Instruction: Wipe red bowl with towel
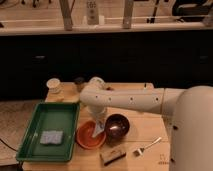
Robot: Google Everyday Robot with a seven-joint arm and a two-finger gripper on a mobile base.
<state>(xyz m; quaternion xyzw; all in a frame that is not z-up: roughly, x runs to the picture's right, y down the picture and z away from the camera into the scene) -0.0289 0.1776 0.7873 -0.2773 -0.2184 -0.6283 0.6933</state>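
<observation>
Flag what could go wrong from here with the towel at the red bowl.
The tool hangs over the red bowl's edge nearest the dark bowl, towel under it. A wide stroke could knock that dark bowl. Pressing near the rim might tip or slide the red bowl.

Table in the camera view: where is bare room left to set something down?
Bare wood lies right of the dark bowl, behind the fork, and the green tray is free behind the sponge. Crowded: the front middle, where the gripper and towel are at the red bowl, beside the small block.
</observation>
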